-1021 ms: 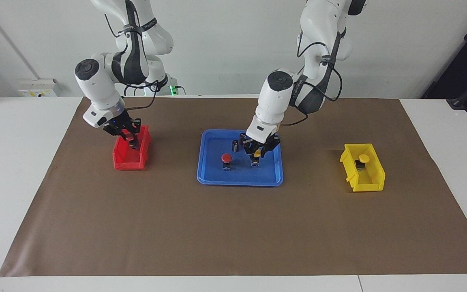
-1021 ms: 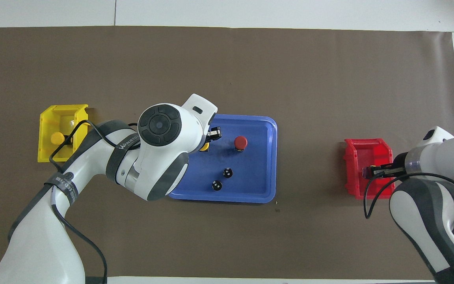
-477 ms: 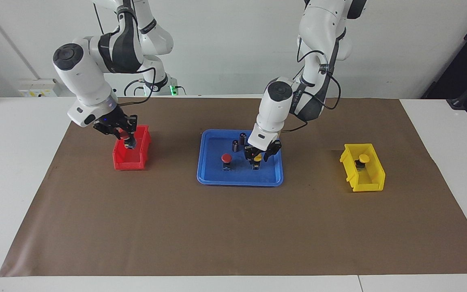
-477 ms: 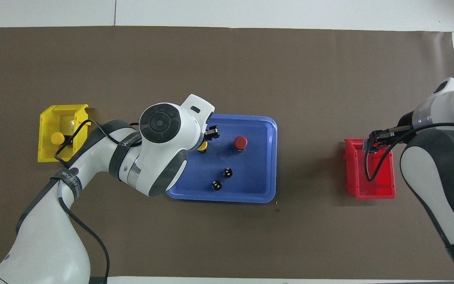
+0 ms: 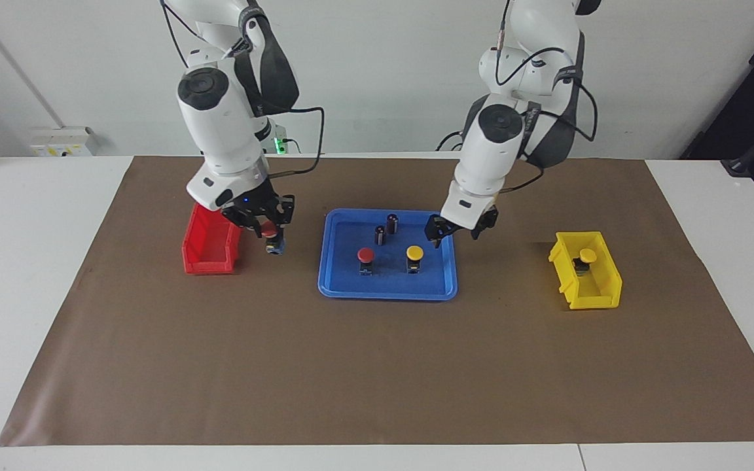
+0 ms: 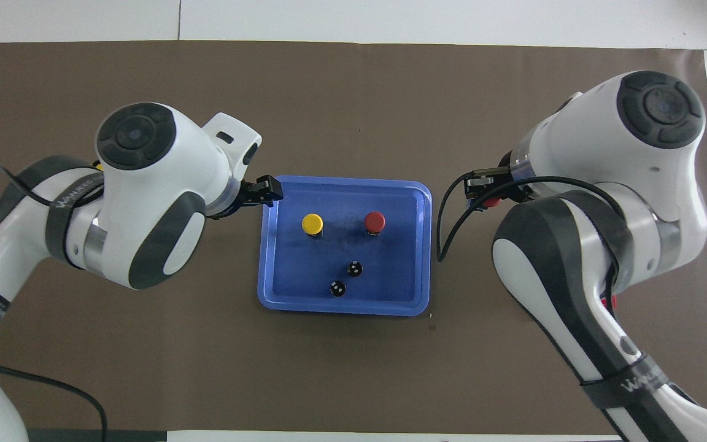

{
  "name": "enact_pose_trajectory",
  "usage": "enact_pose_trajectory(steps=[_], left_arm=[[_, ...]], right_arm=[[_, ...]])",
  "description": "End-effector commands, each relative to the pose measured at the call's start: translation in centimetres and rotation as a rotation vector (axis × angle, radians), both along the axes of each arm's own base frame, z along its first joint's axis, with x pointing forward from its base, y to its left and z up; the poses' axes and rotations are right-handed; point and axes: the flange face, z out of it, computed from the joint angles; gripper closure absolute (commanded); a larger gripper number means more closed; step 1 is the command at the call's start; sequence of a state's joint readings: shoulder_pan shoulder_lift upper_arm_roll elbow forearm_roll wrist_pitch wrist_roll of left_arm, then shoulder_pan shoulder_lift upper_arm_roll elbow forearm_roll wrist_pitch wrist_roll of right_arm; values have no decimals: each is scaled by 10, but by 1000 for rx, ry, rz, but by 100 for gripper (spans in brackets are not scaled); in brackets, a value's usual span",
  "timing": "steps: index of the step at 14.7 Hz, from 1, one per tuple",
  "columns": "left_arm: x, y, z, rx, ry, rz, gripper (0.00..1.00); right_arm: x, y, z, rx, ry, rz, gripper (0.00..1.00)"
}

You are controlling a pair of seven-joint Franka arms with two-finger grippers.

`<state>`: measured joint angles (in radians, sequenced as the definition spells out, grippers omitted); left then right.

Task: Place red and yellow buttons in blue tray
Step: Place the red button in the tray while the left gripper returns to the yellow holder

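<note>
The blue tray (image 5: 387, 289) lies mid-table and holds a red button (image 5: 366, 254) and a yellow button (image 5: 414, 252), both upright; they also show in the overhead view, red (image 6: 375, 220) and yellow (image 6: 312, 223), on the tray (image 6: 344, 308). My right gripper (image 5: 271, 233) is shut on a second red button (image 5: 272, 230) and holds it in the air between the red bin (image 5: 210, 254) and the tray. My left gripper (image 5: 459, 229) is open and empty, raised over the tray's edge toward the left arm's end. Another yellow button (image 5: 588, 254) sits in the yellow bin (image 5: 596, 288).
Two dark metallic cylinders (image 5: 392, 222) (image 5: 380, 234) stand in the tray, nearer to the robots than the buttons. In the overhead view both arms cover the bins. A brown mat (image 5: 377, 373) covers the table.
My left gripper let go of the yellow button in the tray and rose toward the left arm's end. My right gripper lifted the red button out of the red bin and carried it toward the tray.
</note>
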<state>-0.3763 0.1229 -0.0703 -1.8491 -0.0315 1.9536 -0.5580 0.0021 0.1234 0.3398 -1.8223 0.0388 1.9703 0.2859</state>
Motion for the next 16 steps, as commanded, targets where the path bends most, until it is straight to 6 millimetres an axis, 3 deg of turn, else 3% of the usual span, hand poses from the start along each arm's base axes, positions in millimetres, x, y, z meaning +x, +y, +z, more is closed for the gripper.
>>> enact_pose_trajectory(steps=[1,3,5,7,9,12,14,16], left_arm=[[22,89,13,3,0,-79,0],[36,139,13,-2,-16,-142,0],[51,200,12,6,-71,-162,0],[52,233,-4,10,-112,-155,0],[48,240,-27,12,-120,-148,7],[37,257,-44,12,-88,-134,24],[31,268,-49,14,-81,-127,27],[29,269,-56,15,-92,-126,29]], right_arm=[[-6,40,-37,22,2,-25,65],[-17,60,-53,17,10,13,65],[-20,69,-72,10,29,26,65],[-24,72,-85,5,17,39,65],[-23,77,-99,3,19,48,65],[-20,83,-117,-22,8,68,65],[-24,93,-126,-30,6,97,65],[-23,92,-132,-48,6,111,65]])
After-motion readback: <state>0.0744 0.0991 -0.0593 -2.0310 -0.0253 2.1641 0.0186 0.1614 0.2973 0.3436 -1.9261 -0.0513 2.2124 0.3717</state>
